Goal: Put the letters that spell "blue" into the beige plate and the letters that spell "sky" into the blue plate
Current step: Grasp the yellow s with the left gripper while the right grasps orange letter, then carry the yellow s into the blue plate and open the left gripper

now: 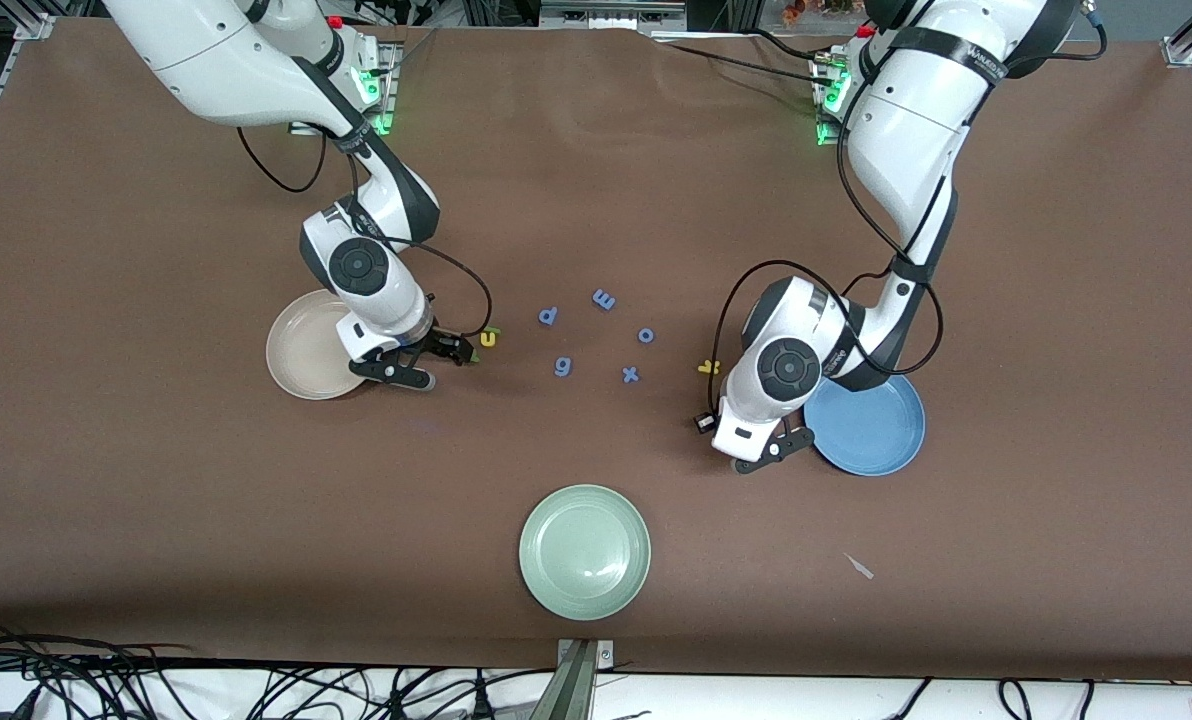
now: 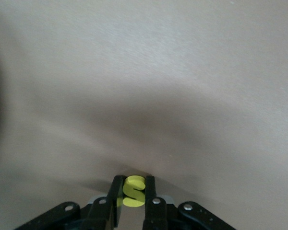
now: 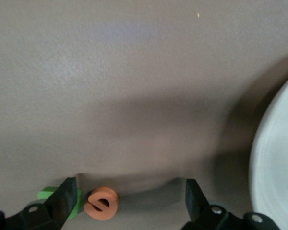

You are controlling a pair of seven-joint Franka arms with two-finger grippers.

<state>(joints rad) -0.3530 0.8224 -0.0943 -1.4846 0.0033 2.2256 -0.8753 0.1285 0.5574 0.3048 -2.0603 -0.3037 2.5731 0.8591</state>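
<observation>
Fingers of left gripper [image 2: 132, 203] clenched on yellow "s" [image 2: 133, 190], beside blue plate [image 1: 881, 440]. Right gripper [image 3: 127, 201] fingers released, straddling orange "e" [image 3: 102, 203], beside beige plate [image 1: 301, 350].

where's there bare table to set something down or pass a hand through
Free: the wide strip between the pale green plate and the blue-purple letters, and the table edges past the beige plate and blue plate. Crowded: mid-table, from the right gripper by the yellow "u" to the left gripper.
</observation>
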